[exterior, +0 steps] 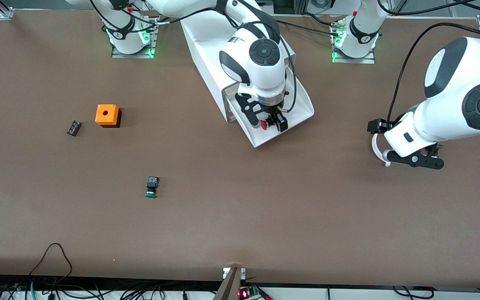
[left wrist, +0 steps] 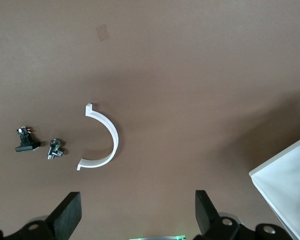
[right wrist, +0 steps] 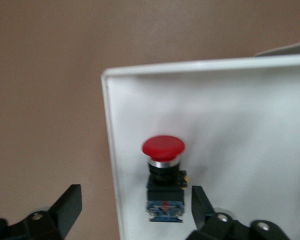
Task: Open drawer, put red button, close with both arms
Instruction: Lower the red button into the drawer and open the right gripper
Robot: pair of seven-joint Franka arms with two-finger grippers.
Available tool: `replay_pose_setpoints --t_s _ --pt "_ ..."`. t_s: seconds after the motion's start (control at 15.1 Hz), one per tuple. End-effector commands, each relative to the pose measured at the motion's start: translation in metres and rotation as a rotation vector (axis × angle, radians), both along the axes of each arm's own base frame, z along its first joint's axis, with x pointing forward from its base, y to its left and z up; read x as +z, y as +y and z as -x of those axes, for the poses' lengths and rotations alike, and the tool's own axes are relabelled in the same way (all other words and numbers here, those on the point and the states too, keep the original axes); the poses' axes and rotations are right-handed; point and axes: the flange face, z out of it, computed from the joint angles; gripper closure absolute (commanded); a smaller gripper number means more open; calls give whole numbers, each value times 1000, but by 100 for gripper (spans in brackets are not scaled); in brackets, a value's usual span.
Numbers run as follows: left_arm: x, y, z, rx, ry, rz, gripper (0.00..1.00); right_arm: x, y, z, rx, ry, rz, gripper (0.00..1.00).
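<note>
With the drawer [exterior: 283, 121] pulled out of its white cabinet [exterior: 206, 46] toward the front camera, the red button [right wrist: 163, 172] lies on the drawer's white floor, close to one side wall and near the drawer's front rim, its red cap pointing away from the blue-and-black block of its body. Directly over the drawer hangs the right gripper [exterior: 271, 123], its jaws spread wide apart on either side of the button and gripping nothing; in the right wrist view both black fingers [right wrist: 65, 205] stand clear of the button. Well apart from the drawer, toward the left arm's end of the desk [exterior: 265, 216], the left gripper [exterior: 419, 160] waits above the bare surface, its jaws likewise open and empty. Below it lie a white curved piece [left wrist: 104, 137] and, just beside that, two small black and metal parts [left wrist: 40, 145]. Toward the right arm's end of the desk, well apart from the drawer, stand an orange box [exterior: 107, 115] with a round hole in its top and a small black part [exterior: 73, 127] near it; a green-capped button [exterior: 152, 186] lies nearer to the front camera than the drawer.
</note>
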Motion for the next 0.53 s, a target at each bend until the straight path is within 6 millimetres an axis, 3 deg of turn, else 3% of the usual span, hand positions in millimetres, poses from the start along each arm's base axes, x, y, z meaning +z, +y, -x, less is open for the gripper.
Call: replay_pose_setpoints --t_s 0.0,0.13,0.27,0.46 --pt "2 0 -4 16 -22 -21 0 55 -38 -35 13 -49 -27 0" --pt "-4 -3 -12 102 -75 -20 0 93 -68 -54 81 -85 -35 0" --pt "-13 -6 -13 206 -96 -38 0 111 -106 -75 199 -79 1 0" --pt "-36 -35 -10 318 -135 -54 0 145 -176 -112 277 -70 -48 0"
